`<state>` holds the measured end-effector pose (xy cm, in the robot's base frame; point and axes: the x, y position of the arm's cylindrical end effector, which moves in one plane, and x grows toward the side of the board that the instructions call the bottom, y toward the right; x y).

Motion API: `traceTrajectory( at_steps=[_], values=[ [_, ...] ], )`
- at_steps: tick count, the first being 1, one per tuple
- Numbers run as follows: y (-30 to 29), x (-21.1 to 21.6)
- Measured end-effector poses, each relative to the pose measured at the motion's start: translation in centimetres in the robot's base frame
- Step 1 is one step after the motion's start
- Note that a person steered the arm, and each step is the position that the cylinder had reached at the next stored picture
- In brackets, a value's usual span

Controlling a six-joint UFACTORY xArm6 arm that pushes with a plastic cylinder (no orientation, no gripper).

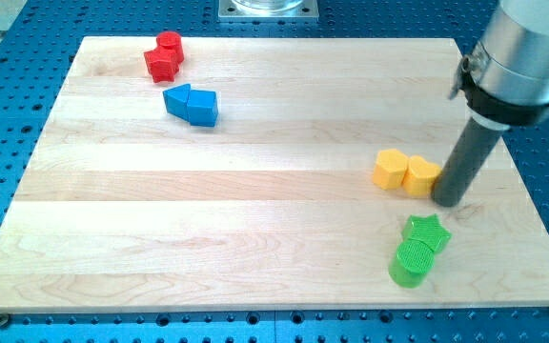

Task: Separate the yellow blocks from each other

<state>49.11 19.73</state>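
Tip: my tip rests on the wooden board, touching the right yellow block; a plain rod, no jaws.
Room: bare wood lies toward the view's left; green blocks sit just below.
Yellow blocks: left yellow block touches its neighbour, both stubby, only the left faceted, near the right edge.

A straight dark grey rod, round and smooth, ends bluntly at my tip. Toward one o'clock it enters a black collar beneath a wider, pale silver-grey cylinder.
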Motion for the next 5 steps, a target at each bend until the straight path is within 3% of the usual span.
traceTrajectory(
  at_steps=[4, 5],
  values=[
    [-7.8, -0.8],
    [-0.1, 1.3]
  ],
)
